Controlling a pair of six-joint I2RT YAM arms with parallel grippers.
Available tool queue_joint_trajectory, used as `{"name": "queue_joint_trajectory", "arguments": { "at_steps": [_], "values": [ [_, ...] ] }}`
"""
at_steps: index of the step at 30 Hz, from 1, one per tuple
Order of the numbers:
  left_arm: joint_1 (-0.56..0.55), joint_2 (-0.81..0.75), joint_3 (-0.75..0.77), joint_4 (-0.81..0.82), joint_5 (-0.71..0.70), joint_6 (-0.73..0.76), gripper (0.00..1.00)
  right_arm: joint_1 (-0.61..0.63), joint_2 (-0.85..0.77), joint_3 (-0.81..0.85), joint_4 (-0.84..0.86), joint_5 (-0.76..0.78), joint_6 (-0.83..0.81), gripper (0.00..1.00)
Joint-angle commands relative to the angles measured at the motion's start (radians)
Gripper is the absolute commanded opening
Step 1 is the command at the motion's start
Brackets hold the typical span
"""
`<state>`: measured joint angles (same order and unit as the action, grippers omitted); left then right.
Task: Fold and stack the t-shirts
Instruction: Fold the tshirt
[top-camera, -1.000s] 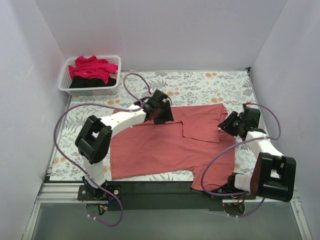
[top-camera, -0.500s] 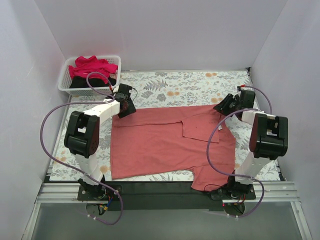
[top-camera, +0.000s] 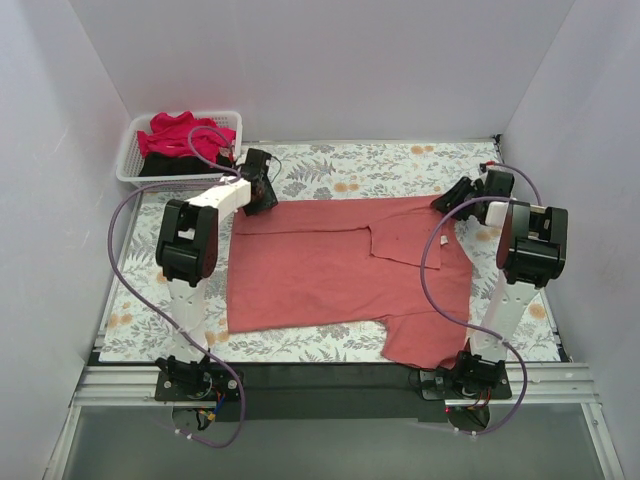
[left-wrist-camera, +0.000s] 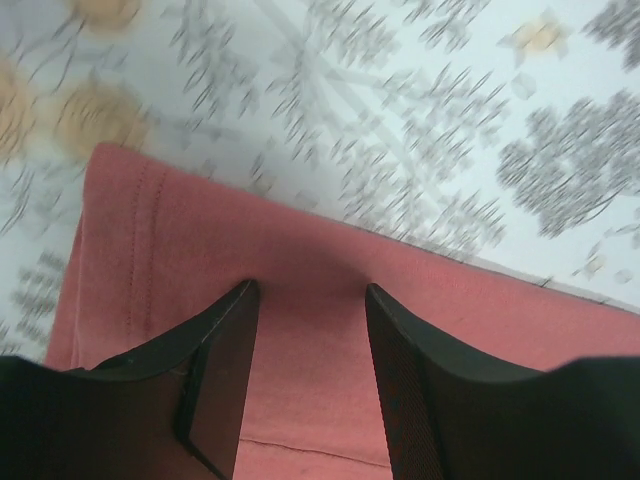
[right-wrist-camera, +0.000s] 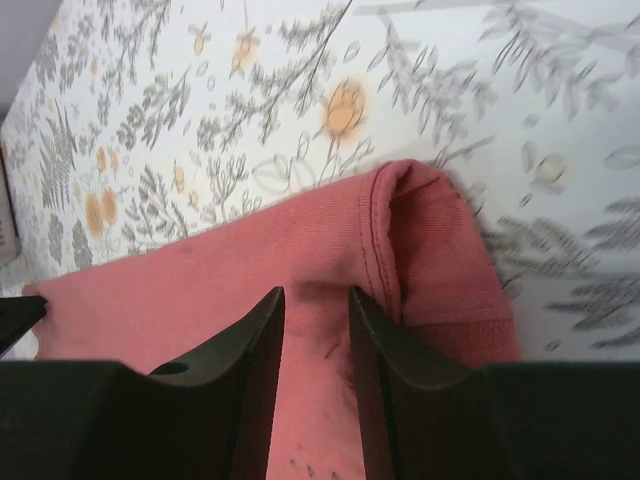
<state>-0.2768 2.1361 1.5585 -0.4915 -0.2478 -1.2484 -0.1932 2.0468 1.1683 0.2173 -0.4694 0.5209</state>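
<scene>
The coral-red t-shirt (top-camera: 330, 270) lies spread flat on the floral table cloth, with a small patch folded over near its middle right. My left gripper (top-camera: 268, 195) is at its far left corner and my right gripper (top-camera: 447, 203) at its far right corner. In the left wrist view the left gripper (left-wrist-camera: 308, 288) presses with parted fingers on the shirt (left-wrist-camera: 300, 400) near its hem. In the right wrist view the right gripper (right-wrist-camera: 315, 292) presses with parted fingers on puckered cloth (right-wrist-camera: 200, 290) beside a stitched edge. The crimson-pink t-shirt (top-camera: 180, 130) and the black t-shirt (top-camera: 160, 166) lie in the basket.
The white slatted basket (top-camera: 125, 172) stands at the far left corner of the table. White walls close in the left, back and right sides. The shirt's near right sleeve (top-camera: 425, 345) reaches the table's black front edge. Purple cables loop from both arms.
Both grippers moved from over the shirt out to its far corners, then toward the back wall. The shirt slid away with them and its far edge drew straighter.
</scene>
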Motion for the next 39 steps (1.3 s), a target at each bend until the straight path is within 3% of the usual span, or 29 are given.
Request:
{"name": "queue_joint_trajectory", "arguments": {
  "at_steps": [1, 8, 15, 16, 20, 28, 34, 39],
  "values": [
    [0.008, 0.131, 0.114, -0.061, 0.036, 0.017, 0.46, -0.063, 0.090, 0.076, -0.039, 0.077, -0.039, 0.40],
    [0.022, 0.318, 0.383, -0.127, 0.093, 0.017, 0.46, -0.091, 0.231, 0.335, -0.165, 0.081, -0.077, 0.43],
    [0.030, 0.355, 0.466, -0.076, 0.171, 0.018, 0.52, -0.100, 0.290, 0.498, -0.248, 0.080, -0.110, 0.46],
    [0.030, 0.352, 0.472, -0.071, 0.183, 0.020, 0.60, -0.100, 0.283, 0.507, -0.251, 0.072, -0.111, 0.46],
    [0.030, 0.273, 0.477, -0.044, 0.222, 0.026, 0.72, -0.097, 0.205, 0.505, -0.262, 0.061, -0.117, 0.56],
    [0.028, -0.017, 0.332, 0.005, 0.246, 0.006, 0.78, -0.071, -0.094, 0.406, -0.397, 0.188, -0.214, 0.75],
    [-0.001, -0.363, 0.028, -0.001, 0.260, -0.046, 0.82, -0.023, -0.364, 0.225, -0.521, 0.301, -0.246, 0.77],
    [-0.024, -0.661, -0.317, -0.114, 0.131, -0.108, 0.83, 0.055, -0.543, 0.061, -0.575, 0.383, -0.245, 0.77]
  ]
}}
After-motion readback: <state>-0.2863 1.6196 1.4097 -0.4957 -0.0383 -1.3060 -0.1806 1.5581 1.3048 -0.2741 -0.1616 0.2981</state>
